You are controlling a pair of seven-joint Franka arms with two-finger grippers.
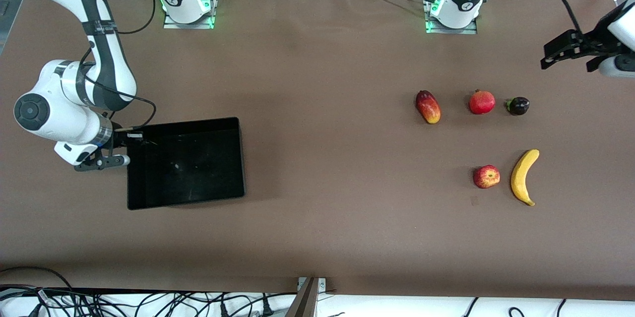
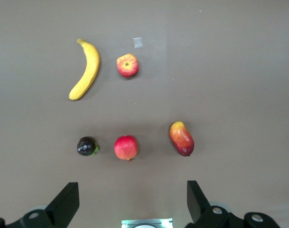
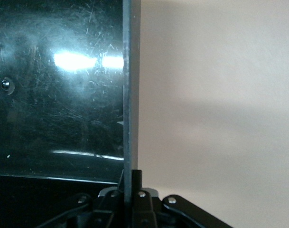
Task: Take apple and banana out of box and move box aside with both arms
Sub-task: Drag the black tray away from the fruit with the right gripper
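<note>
The black box [image 1: 188, 165] is held up empty over the right arm's end of the table. My right gripper [image 1: 133, 134] is shut on the box's end wall [image 3: 127, 95], with one finger [image 3: 137, 178] on the wall's outer face. The apple [image 1: 486, 176] and the banana [image 1: 524, 176] lie side by side at the left arm's end, also in the left wrist view as apple [image 2: 127, 65] and banana [image 2: 86, 69]. My left gripper [image 1: 544, 57] hangs open and holds nothing, high over the table edge at that end; its own view shows the gripper [image 2: 132, 189] above the fruits.
A mango [image 1: 427, 106], a pomegranate [image 1: 481, 102] and a small dark fruit [image 1: 518, 105] lie in a row farther from the front camera than the apple and banana. Wide brown tabletop separates the box from the fruits.
</note>
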